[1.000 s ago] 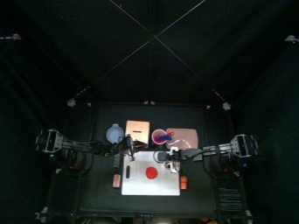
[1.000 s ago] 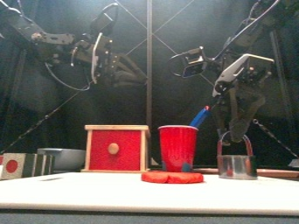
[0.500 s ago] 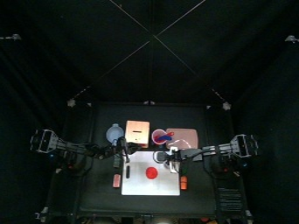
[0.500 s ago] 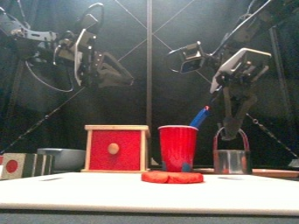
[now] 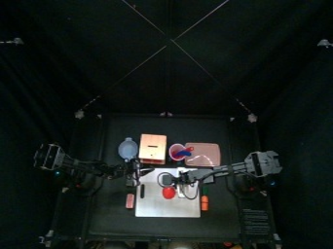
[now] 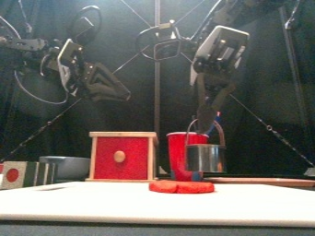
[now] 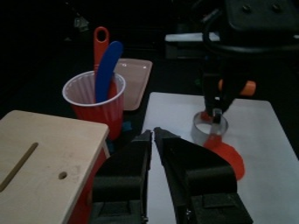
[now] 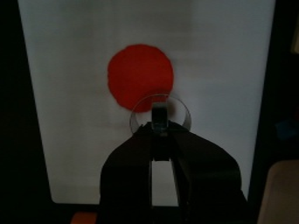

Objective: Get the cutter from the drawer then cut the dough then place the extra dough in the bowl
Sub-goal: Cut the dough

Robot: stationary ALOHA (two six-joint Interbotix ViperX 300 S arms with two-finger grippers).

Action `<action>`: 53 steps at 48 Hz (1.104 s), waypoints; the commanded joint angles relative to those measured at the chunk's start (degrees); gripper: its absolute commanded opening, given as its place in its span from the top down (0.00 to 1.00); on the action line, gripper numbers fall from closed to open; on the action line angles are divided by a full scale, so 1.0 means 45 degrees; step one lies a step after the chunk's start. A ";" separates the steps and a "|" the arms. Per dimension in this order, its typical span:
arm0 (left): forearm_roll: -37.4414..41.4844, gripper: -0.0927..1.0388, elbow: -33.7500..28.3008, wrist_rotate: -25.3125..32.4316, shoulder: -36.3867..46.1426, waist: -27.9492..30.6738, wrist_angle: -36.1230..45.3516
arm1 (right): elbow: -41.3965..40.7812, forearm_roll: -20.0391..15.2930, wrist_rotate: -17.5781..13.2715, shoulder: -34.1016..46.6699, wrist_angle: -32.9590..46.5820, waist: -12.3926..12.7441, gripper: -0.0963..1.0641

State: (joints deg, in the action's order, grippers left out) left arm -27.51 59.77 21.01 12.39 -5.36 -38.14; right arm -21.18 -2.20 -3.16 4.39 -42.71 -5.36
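**While the cutter (image 6: pixel 204 159) hangs off-centre, the dough (image 6: pixel 181 186) lies uncut**

Clamped on the wire handle, the right jaws let the ring dangle mouth-down. It hangs by the red disc's edge over the white board (image 8: pixel 70 131), so centring seems needed first. Only the front view shows the gap beneath; the right wrist view shows the offset. The left jaws, closed and empty, hover near the wooden box (image 7: pixel 47 166).
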 commanded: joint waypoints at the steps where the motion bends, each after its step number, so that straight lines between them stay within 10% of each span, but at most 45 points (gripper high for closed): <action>1: -0.0039 0.41 -0.0059 0.0039 0.0039 0.0020 -0.0293 | 0.0977 -0.0215 0.0000 0.0117 -0.0156 -0.0078 0.57; 53: -0.0527 0.42 0.0391 0.0000 0.0039 0.0000 -0.0332 | 0.1895 -0.0332 0.0000 0.1328 -0.0156 -0.0254 0.57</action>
State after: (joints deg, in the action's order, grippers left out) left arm -29.79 62.31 21.01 12.39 -5.36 -39.11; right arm -13.54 -3.78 -3.25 11.51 -43.77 -6.59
